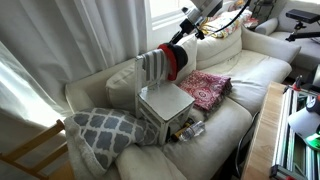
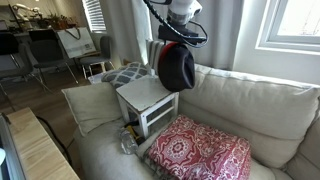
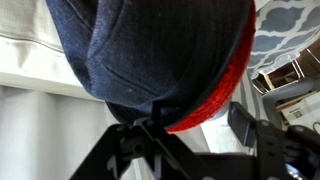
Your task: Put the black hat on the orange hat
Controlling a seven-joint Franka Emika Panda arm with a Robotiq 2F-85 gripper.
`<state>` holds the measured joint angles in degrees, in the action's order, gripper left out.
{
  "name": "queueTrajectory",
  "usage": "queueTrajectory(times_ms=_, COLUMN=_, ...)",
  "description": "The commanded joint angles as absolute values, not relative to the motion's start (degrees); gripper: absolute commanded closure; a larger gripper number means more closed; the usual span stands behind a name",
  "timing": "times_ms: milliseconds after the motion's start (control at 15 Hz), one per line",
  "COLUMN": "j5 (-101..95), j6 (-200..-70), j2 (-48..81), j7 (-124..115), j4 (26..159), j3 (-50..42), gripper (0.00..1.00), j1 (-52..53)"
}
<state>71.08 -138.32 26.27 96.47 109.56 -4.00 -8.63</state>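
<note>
The gripper (image 3: 150,125) is still open and closing on the edge of the black hat (image 3: 150,50) above the white chair (image 2: 148,100). The orange hat (image 3: 225,85) is pressing against the black one, its orange edge peeking out along one side. Whether the gripper will pinch both hats cannot be told. The chair's backrest is probably holding the hats up. A grey-and-white striped cloth (image 1: 152,66) is sitting just beside them. The sofa seat by the chair's open legs is holding a few small items (image 1: 186,128), among them a clear plastic bottle.
</note>
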Motion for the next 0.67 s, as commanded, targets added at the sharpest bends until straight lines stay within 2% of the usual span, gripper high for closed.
queueTrajectory(times_ms=0, j5=72.1, j6=-140.0, j2=24.3, j7=96.6, j4=112.2, j3=-3.2, gripper=0.50, j1=-8.4)
queueTrajectory(times_ms=67, j5=72.0, j6=-140.0, j2=24.2, j7=96.5, j4=112.4, j3=-3.2, gripper=0.47, j1=-8.4)
queueTrajectory(times_ms=200, j5=72.1, j6=-140.5, j2=23.9, j7=96.5, j4=112.7, j3=-3.2, gripper=0.23, j1=-8.2)
queueTrajectory(times_ms=400, j5=72.4, j6=-140.5, j2=23.3, j7=96.5, j4=113.3, j3=-2.9, gripper=0.03, j1=-8.3)
queueTrajectory(times_ms=600, j5=72.4, j6=-140.8, j2=22.6, j7=96.6, j4=114.1, j3=-2.8, gripper=0.00, j1=-8.2)
